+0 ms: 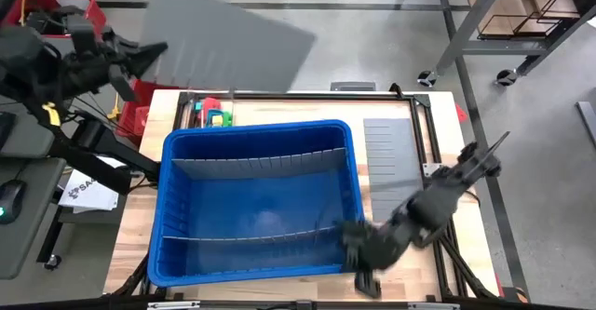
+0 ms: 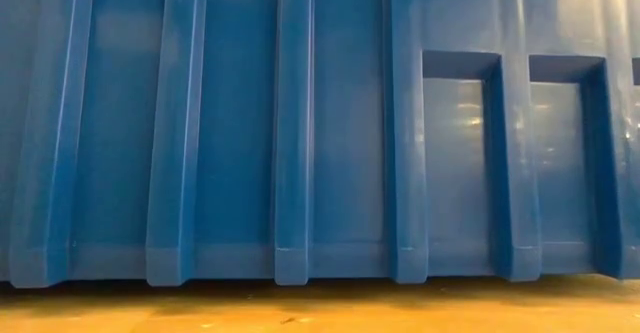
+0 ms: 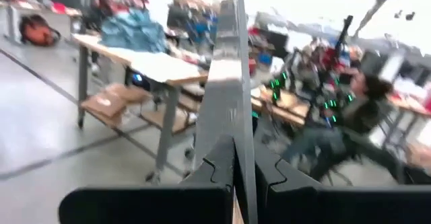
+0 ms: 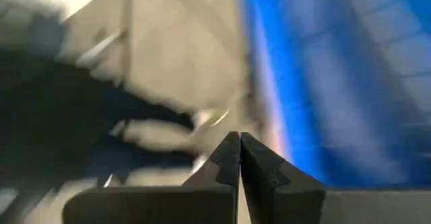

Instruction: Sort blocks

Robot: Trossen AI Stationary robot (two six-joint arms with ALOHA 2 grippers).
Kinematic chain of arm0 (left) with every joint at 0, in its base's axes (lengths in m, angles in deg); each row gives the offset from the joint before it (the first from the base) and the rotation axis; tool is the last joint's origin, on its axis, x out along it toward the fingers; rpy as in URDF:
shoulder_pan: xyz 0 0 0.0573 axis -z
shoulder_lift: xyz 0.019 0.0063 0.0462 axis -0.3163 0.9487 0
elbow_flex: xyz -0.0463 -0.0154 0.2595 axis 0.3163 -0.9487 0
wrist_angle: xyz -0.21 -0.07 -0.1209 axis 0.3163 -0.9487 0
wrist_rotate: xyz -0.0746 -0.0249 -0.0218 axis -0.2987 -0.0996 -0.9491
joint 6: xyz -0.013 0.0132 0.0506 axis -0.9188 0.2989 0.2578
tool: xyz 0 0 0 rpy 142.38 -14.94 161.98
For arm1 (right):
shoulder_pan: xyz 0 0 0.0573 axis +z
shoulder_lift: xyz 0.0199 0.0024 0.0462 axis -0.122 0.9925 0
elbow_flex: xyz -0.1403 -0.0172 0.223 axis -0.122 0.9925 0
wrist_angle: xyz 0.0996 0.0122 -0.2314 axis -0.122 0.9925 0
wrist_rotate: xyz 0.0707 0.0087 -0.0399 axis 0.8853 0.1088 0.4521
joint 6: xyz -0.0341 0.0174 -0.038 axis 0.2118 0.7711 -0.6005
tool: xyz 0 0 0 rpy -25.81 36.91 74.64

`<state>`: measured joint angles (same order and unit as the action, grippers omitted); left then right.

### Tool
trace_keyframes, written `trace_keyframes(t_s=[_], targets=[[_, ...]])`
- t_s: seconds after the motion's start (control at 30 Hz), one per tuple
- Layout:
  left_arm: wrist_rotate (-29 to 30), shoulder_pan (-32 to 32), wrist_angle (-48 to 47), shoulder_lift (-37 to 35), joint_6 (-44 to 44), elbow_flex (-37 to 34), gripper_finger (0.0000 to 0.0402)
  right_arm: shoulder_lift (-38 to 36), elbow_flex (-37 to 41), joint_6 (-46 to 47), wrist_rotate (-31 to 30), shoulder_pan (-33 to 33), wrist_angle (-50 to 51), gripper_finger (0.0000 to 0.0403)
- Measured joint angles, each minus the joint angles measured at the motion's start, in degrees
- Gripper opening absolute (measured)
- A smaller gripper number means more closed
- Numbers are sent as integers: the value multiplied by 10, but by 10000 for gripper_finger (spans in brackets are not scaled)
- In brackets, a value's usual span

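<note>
A large blue bin (image 1: pixel 256 203) fills the middle of the table; the low view shows only its outer wall (image 2: pixel 300 123). A few small blocks (image 1: pixel 216 114), red, green and yellow, lie on the table just behind the bin's far wall. My left gripper (image 1: pixel 155 55) is raised beyond the table's far left corner, shut on a big thin grey divider panel (image 1: pixel 233 35). My right gripper (image 1: pixel 354 240) hangs shut with nothing in it over the bin's near right corner; its wrist view (image 4: pixel 239 146) shows the bin's wall (image 4: pixel 323 83) beside it. My left gripper pinches the grey panel between its two fingers (image 3: pixel 215 167) at the panel's edge (image 3: pixel 237 126). The fingers point level. The panel stands edge-on ahead of them, lifted clear of the table and spreading out over the floor behind the table.
Two grey dividers (image 1: pixel 256 164) (image 1: pixel 251 238) stand across the inside of the bin. Another grey panel (image 1: pixel 391 152) lies flat on the table right of the bin. A red crate (image 1: pixel 140 114) sits off the far left corner. A person (image 3: pixel 363 103) sits in the room beyond.
</note>
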<state>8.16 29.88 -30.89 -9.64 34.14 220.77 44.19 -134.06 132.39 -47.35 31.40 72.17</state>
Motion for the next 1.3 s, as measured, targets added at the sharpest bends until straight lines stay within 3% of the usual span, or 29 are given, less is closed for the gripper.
trace_keyframes(t_s=[0.07, 0.17, 0.4, 0.53, 0.7, 0.8, 0.9, 1.17, 1.3], targets=[[2, 0, 10, -2, 9, 0, 0, 31, 0, 24, 31, 18, -23, 1], [-1, 0, 13, -3, 10, 0, 0, 69, 0, 73, 30, 41, -21, 0], [-11, 0, 10, -1, 9, 0, 0, 123, 1, 207, -43, 45, 87, 0], [-24, 0, 9, -2, 8, 0, 0, 119, -1, 289, -102, 42, 173, 0], [-39, 0, 4, -2, -7, 0, 0, 105, 0, 434, -164, 40, 349, 0], [-47, 0, 5, -1, -26, 0, 0, 80, 30, 486, -221, 40, 344, 0], [-54, 0, 3, 4, -31, 0, 0, 57, 65, 556, -223, 30, 353, 0], [-54, 0, 13, 19, -46, -1, 0, -7, 101, 538, -222, 43, 342, 0], [-53, 0, 16, 23, -46, -1, 0, -40, 91, 382, -308, 43, 187, 0]])
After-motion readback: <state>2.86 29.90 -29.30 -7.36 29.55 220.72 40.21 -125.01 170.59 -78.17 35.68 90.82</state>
